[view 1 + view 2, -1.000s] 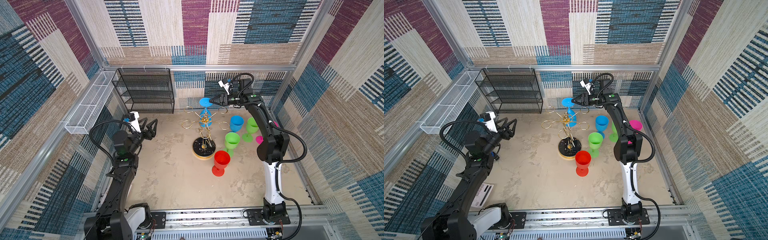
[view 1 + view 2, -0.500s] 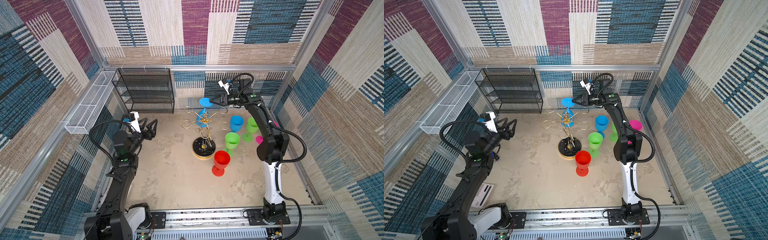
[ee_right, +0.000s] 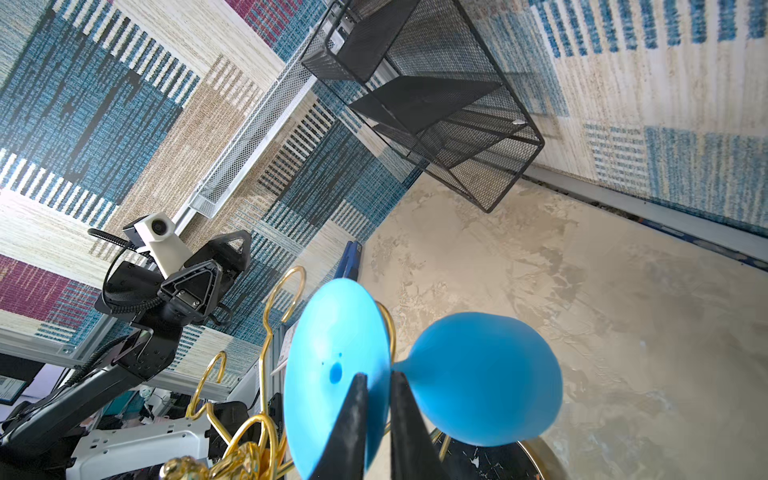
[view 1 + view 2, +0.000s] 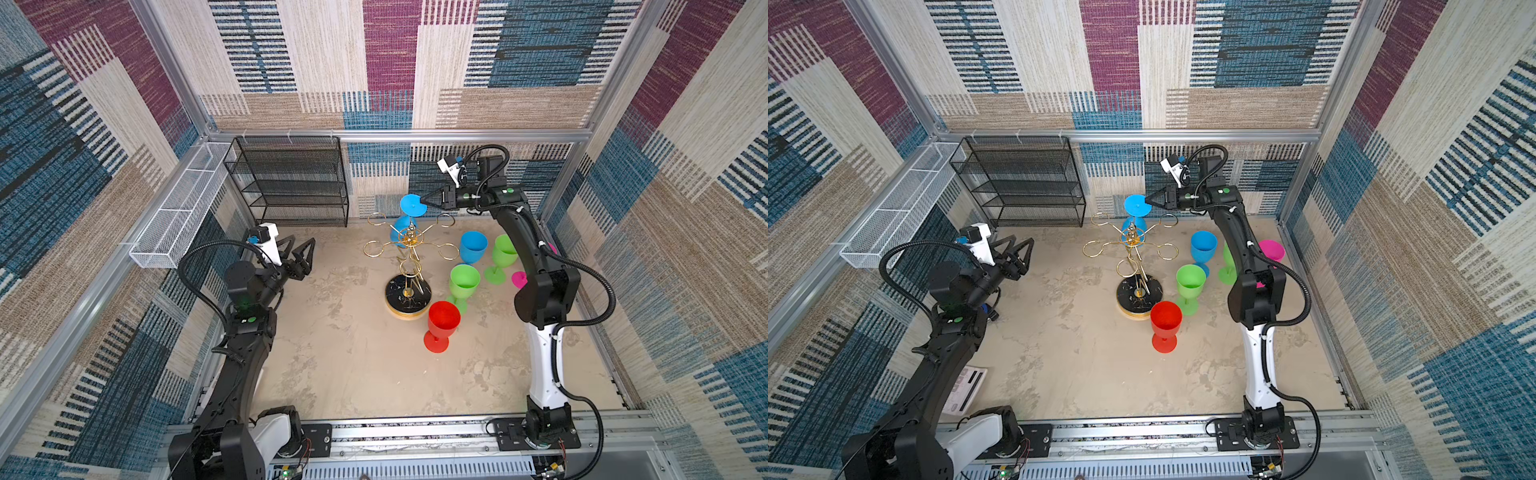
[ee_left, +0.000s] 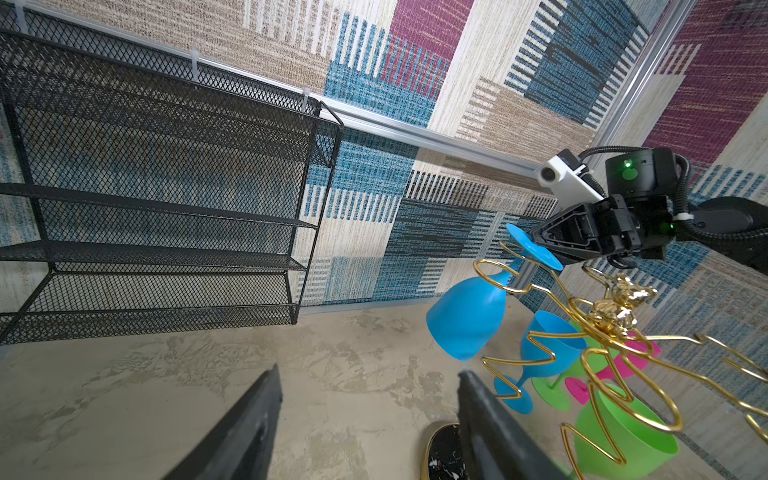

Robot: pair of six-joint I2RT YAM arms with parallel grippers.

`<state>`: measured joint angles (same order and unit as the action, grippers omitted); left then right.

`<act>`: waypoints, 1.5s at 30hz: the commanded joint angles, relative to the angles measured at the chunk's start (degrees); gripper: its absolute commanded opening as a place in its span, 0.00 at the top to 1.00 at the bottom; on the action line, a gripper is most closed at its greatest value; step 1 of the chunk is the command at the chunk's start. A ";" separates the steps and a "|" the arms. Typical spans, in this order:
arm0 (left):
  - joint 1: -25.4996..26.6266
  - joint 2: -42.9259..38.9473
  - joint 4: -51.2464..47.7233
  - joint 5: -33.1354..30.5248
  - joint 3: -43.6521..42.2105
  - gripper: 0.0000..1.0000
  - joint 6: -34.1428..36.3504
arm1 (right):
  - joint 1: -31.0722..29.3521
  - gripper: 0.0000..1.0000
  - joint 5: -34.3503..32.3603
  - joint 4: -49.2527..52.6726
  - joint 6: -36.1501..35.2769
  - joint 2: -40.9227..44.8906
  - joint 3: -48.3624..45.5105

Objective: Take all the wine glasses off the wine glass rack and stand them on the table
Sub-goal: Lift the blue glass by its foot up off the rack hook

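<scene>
The blue wine glass [image 4: 412, 205] hangs upside down from a far arm of the gold wire wine glass rack [image 4: 409, 239]. Its round foot [image 3: 332, 353] sits above the ring and its bowl [image 3: 478, 374] below. My right gripper [image 4: 424, 204] reaches in from the right, level with the foot. In the right wrist view the right gripper [image 3: 376, 376] is shut on the rim of the foot, one finger on each face. My left gripper [image 4: 302, 241] hovers open and empty at the left, well away from the rack. Both top views and the left wrist view show the glass [image 4: 1136, 205] [image 5: 465, 320] and rack [image 4: 1139, 297] [image 5: 611, 324].
Several glasses stand on the floor right of the rack: blue [image 4: 473, 247], two green [image 4: 505, 253] [image 4: 463, 282], red [image 4: 442, 322] and pink [image 4: 519, 278]. A black mesh shelf [image 4: 291, 183] stands at the back wall. A white mesh basket [image 4: 183, 203] hangs on the left wall.
The right gripper's jaws have closed onto the foot of the blue wine glass. The left arm has not moved.
</scene>
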<state>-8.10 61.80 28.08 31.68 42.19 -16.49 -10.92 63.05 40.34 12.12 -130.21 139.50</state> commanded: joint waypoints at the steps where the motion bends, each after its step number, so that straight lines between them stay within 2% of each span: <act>1: 0.02 -0.29 2.95 0.31 -0.05 0.31 0.03 | -0.07 0.90 0.79 -1.40 1.23 0.66 0.77; 10: 0.01 -0.22 3.03 0.31 -0.18 0.31 0.05 | -0.07 1.00 1.55 -1.97 2.79 0.84 1.04; 26: 0.01 -0.36 3.21 0.53 -0.23 0.31 -0.09 | -0.07 1.00 4.60 -8.82 11.04 3.74 -0.63; 45: 0.03 -0.69 3.49 0.57 -0.27 0.31 -0.27 | -0.51 1.00 5.53 -8.54 13.00 5.85 -4.69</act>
<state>-8.10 61.43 29.80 31.75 42.09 -16.53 -11.40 67.37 32.84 24.38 -124.92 134.82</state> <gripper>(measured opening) 0.694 0.058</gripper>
